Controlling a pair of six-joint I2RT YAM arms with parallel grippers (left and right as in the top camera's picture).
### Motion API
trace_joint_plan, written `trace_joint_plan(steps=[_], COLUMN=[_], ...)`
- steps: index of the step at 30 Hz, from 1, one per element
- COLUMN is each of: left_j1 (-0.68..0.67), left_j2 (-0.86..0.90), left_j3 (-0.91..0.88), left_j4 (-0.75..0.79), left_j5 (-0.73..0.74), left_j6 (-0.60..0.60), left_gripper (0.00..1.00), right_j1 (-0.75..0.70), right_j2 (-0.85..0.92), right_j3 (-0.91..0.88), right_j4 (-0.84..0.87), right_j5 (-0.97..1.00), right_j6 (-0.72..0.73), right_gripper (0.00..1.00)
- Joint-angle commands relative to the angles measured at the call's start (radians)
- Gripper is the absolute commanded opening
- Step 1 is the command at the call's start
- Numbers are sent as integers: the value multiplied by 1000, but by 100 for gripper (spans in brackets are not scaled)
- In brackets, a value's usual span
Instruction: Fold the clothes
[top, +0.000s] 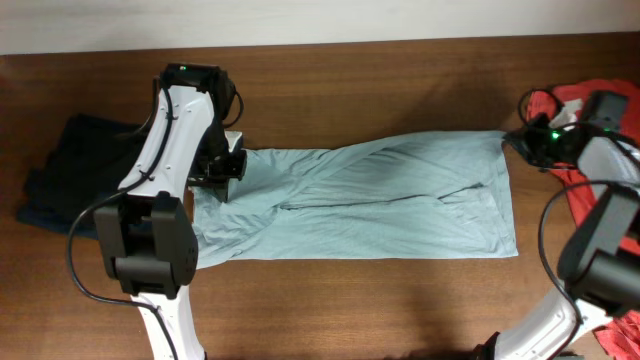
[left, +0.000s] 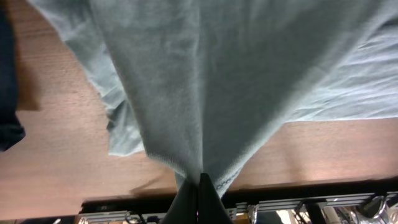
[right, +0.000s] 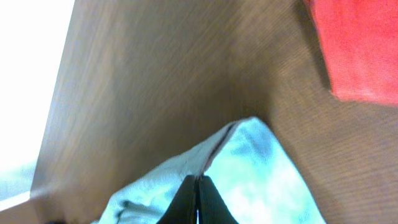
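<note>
Both the left gripper (left: 200, 179) and right gripper (right: 198, 180) pinch thin edges of the T-shirt (top: 380, 200) (jaws clamped); uneven pulling could slip cloth free

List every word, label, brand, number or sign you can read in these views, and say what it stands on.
No text can be read in any view.
The grey-blue T-shirt, the navy garment and the orange-red shirt show plain cloth with no print or tag.
The table shows only bare wood grain.
</note>
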Motion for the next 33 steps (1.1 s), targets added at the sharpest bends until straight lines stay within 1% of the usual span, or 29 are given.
trace_joint_plan(steps=[1,5,8,14,15,20,28,33], left_j1=[20,38,51,60,60,63,116,148], left_j2=[-22,-36,-55,-89,-89,-108,-195,-203], left_j3=[0,0,0,-3,-3,-3,-3,-7], left_j4=[-5,-5,-5,-5,-5,-5,-5,-5], left_j5=[-34,-35,-37,-37,-34,-37,-64,-67], left_j6=[-10,-2,20,21,23,67,70,86], left_gripper=[1,0,0,1,1,1,1,1], right_j1=[-24,-31,-31,-31,-31,-31,-32,-32], right_j2=[-80,-101,-102,-102,-102,-103,-120,-123], right_j3=[22,22,23,23,23,24,65,67], right_j4=[-81,-220,-313,-455,-494,-542,-612,-643], right_j5=[-16,0,56,158,206,273,288,320], right_j6=[-112,-147,-174,-244,-245,-261,-296,-296], right_gripper=[4,4,4,4,4,4,4,4])
